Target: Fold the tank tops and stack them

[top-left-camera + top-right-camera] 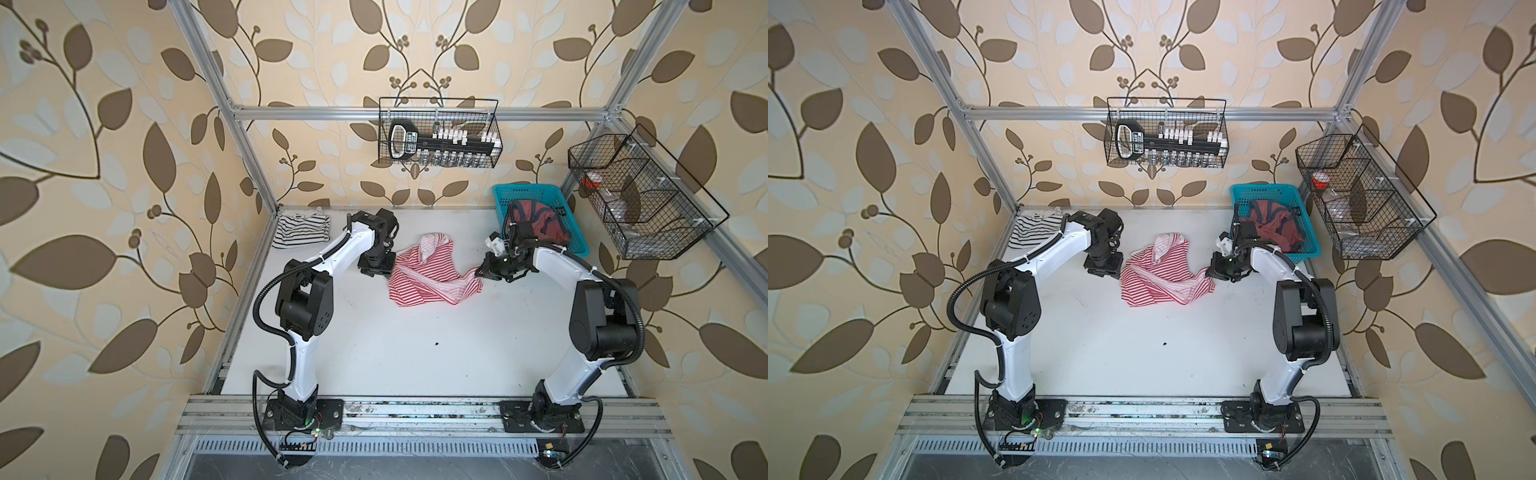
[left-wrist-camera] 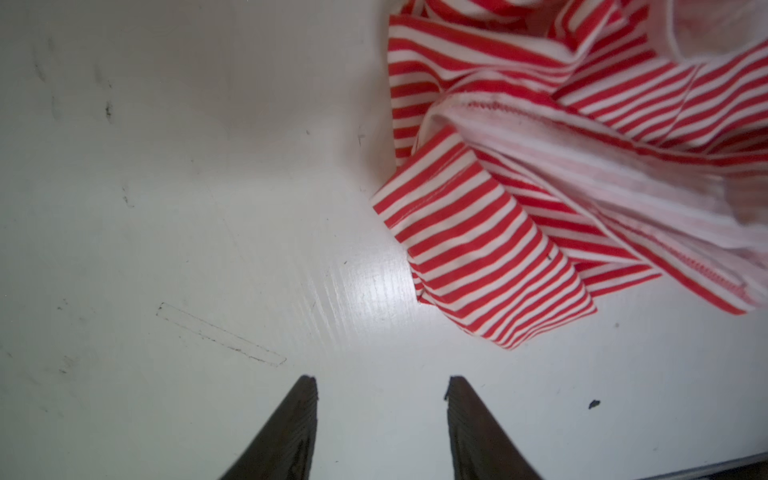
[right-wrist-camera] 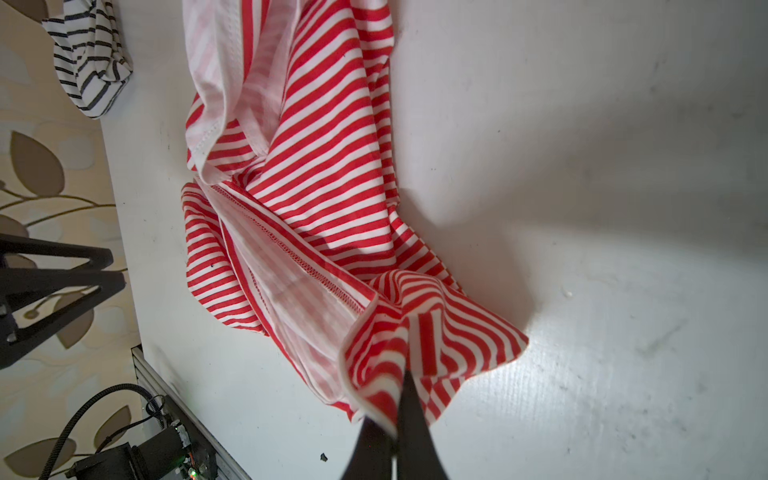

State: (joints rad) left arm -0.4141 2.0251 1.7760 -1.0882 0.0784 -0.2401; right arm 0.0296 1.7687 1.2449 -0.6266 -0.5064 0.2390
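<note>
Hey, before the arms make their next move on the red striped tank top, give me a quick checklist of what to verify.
1. Right gripper shut on red-striped tank top corner: ok.
2. Left gripper gripping cloth: not ok, open over bare table.
3. Top spread flat: not ok, crumpled.
4. Black-striped tank top out of the way, far left corner: ok.
5. Black-striped top neatly folded: cannot tell.

the fingers (image 2: 291, 436) of my left gripper (image 2: 382, 379) look like dark, matt plastic, finely lined. the table (image 2: 166, 208) is white-painted, faintly glossy, scuffed, with fine ridges. the red-striped tank top (image 3: 332, 166) is soft, matt knit cloth with stitched hems; the black-striped tank top (image 3: 91, 62) looks alike. the basket (image 1: 528, 197) is teal plastic lattice, the frame (image 1: 332, 111) dull silvery metal.
</note>
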